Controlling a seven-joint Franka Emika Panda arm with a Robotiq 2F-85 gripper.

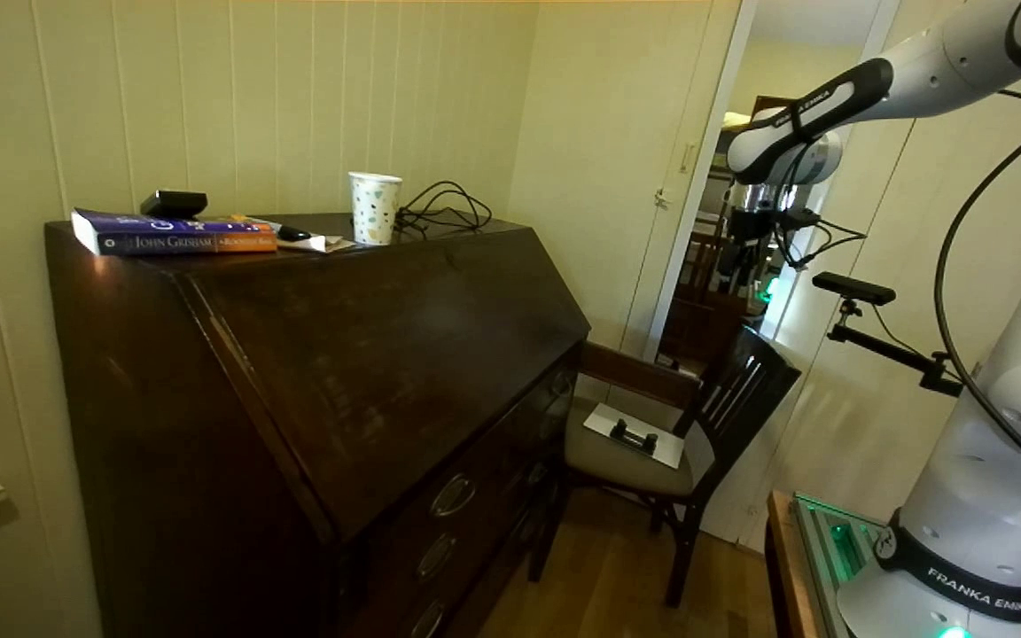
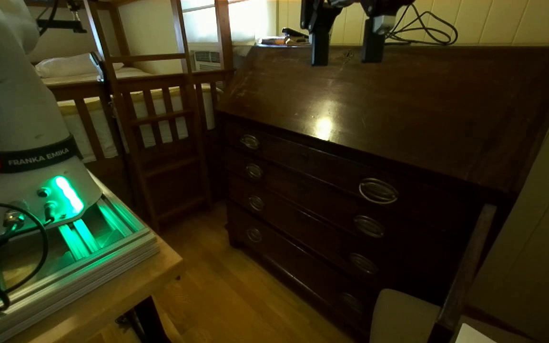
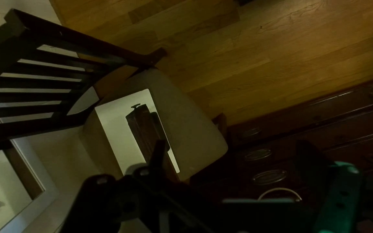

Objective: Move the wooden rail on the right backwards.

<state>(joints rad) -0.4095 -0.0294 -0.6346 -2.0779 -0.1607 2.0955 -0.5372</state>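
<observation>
The wooden rail (image 1: 639, 372) is a dark brown bar standing out from the desk's front, level above the chair seat. It also appears in an exterior view as a narrow bar (image 2: 467, 267) at the desk's right end. Seen from above in the wrist view, the rail (image 3: 141, 126) crosses a white sheet, a small knob-like piece at its free end. My gripper (image 2: 346, 56) hangs high before the desk's slanted front, jaws wide apart and nothing between them. In the wrist view a dark finger (image 3: 158, 152) overlaps part of the rail; the gripper hangs well above it.
A slatted chair (image 1: 745, 381) stands under the rail; on its seat lies a white sheet (image 1: 599, 421) with a black handle. The desk (image 2: 398, 109) has oval metal pulls. A paper cup (image 1: 376, 208), a book (image 1: 183, 235) and cables (image 1: 448, 208) sit on top.
</observation>
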